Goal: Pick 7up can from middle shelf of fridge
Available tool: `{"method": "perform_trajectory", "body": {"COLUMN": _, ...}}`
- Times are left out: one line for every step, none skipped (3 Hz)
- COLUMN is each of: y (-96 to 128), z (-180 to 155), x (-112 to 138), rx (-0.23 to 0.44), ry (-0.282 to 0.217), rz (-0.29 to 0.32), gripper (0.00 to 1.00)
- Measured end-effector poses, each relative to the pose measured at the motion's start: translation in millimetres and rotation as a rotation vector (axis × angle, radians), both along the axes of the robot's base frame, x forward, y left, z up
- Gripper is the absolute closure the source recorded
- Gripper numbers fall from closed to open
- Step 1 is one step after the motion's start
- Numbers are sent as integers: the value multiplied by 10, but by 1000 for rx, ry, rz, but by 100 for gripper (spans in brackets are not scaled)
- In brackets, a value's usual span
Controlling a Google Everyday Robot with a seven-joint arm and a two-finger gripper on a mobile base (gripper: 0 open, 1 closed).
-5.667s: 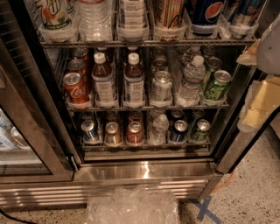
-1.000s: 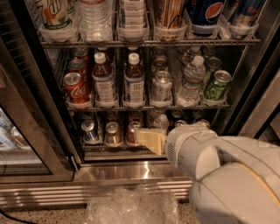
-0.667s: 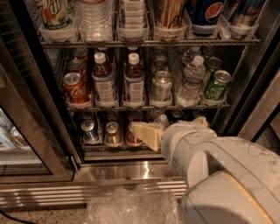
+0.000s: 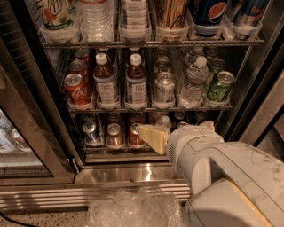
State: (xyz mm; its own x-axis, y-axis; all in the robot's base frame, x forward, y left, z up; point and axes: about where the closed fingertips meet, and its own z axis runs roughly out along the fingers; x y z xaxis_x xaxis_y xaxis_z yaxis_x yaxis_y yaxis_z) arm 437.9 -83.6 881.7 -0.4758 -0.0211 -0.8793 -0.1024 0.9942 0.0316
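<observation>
The 7up can [image 4: 164, 87], green with a shiny top, stands upright at the front of the middle shelf [image 4: 146, 108] of the fridge [image 4: 40, 111], to the right of a water bottle [image 4: 193, 84]. My gripper [image 4: 148, 135] is a cream wedge on the end of the big white arm [image 4: 222, 173]. It hangs in front of the bottom rack, below and left of the 7up can, and does not touch it. The arm hides the right part of the bottom rack.
Red cola cans [image 4: 76, 88] stand at the middle shelf's left and green cans [image 4: 219, 86] at its right. Small cans [image 4: 91, 133] fill the bottom rack. Pepsi containers [image 4: 208, 12] stand on the top rack. The glass door [image 4: 26, 133] is at left. Crumpled plastic [image 4: 133, 208] lies on the floor.
The arm has come in from the right edge and now reaches in front of the bottom rack. Over the last second the gripper moved down. The cans and bottles have not moved.
</observation>
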Motion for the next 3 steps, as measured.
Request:
{"method": "perform_trajectory", "body": {"y": 3, "z": -45, "x": 22, "rx": 21, "ry": 6, "rz": -12, "gripper": 0}}
{"method": "perform_trajectory", "body": {"y": -19, "z": -69, "x": 81, "rx": 64, "ry": 3, "rz": -35, "gripper": 0}}
{"method": "perform_trajectory", "body": {"y": -20, "z": -20, "x": 178, "rx": 95, "ry": -15, "rz": -52, "gripper": 0}}
